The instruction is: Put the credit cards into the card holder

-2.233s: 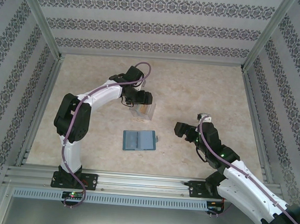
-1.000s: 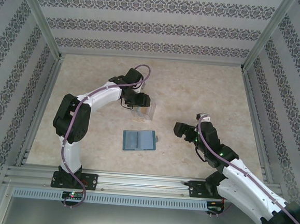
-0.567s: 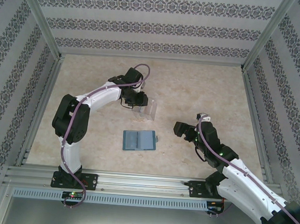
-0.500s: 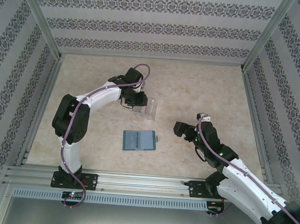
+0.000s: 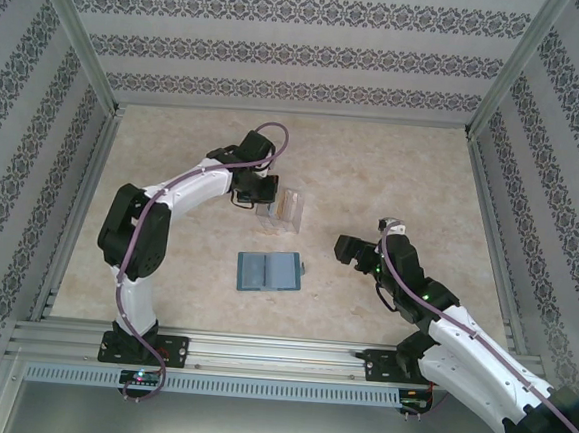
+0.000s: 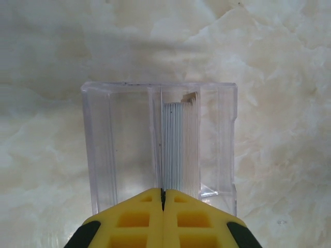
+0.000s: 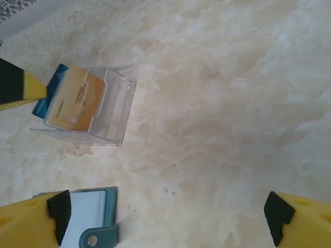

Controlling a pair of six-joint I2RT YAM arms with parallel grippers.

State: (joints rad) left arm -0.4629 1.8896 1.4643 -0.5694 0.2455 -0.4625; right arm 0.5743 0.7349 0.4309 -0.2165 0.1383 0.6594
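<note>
Marble table [image 5: 374, 163], left fingers [image 6: 162, 195] closed, credit cards [image 6: 179, 147]

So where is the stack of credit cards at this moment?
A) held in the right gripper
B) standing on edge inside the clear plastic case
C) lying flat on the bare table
B: the credit cards stand on edge inside the clear plastic case, and the left wrist view shows the same.
</note>
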